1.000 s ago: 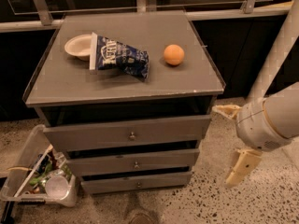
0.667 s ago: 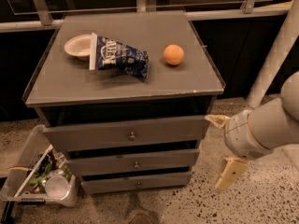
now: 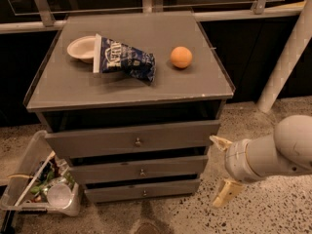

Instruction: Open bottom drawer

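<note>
The grey cabinet has three drawer fronts stacked under its top. The bottom drawer (image 3: pixel 142 191) is the slimmest front, lowest down, shut, with a tiny round knob (image 3: pixel 144 193) at its centre. The middle drawer (image 3: pixel 140 169) and the top drawer (image 3: pixel 134 138) sit above it, both shut. My gripper (image 3: pixel 223 168) is to the right of the cabinet, level with the middle and bottom drawers, and touches nothing. Its two cream fingers (image 3: pixel 225 193) are spread wide, one up and one down. It is open and empty.
On the cabinet top (image 3: pixel 195 84) lie a white bowl (image 3: pixel 81 48), a blue chip bag (image 3: pixel 123 59) and an orange (image 3: pixel 181 57). A clear bin of trash (image 3: pixel 44 186) stands on the speckled floor at the cabinet's left. A white pole (image 3: pixel 287 57) leans at right.
My arm and gripper have moved left and lower, closer to the cabinet's right side. The drawers have stayed shut.
</note>
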Controlling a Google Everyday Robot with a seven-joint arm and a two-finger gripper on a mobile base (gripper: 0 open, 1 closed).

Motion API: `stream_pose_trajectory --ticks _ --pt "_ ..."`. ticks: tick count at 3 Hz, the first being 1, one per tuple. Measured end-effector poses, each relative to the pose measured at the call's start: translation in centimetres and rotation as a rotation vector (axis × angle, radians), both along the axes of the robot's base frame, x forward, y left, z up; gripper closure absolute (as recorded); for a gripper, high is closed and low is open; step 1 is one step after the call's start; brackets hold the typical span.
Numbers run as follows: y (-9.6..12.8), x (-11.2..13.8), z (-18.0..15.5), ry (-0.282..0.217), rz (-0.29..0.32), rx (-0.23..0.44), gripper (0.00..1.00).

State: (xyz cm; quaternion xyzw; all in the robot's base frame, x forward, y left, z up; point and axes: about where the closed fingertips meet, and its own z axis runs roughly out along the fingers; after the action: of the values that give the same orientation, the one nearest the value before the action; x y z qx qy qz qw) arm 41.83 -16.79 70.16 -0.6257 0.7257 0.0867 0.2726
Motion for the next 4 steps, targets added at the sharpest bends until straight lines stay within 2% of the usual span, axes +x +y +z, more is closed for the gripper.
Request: stream_pose_trajectory --ticks 1,3,4 --pt "-0.8 1.3 -5.1 -0.028 -0.042 0.024 0.0" --pt "0.0 1.1 -5.2 -0.031 -0.021 0.018 0.0" --pt "1.8 1.2 -7.2 -0.025 0.013 0.068 0.0"
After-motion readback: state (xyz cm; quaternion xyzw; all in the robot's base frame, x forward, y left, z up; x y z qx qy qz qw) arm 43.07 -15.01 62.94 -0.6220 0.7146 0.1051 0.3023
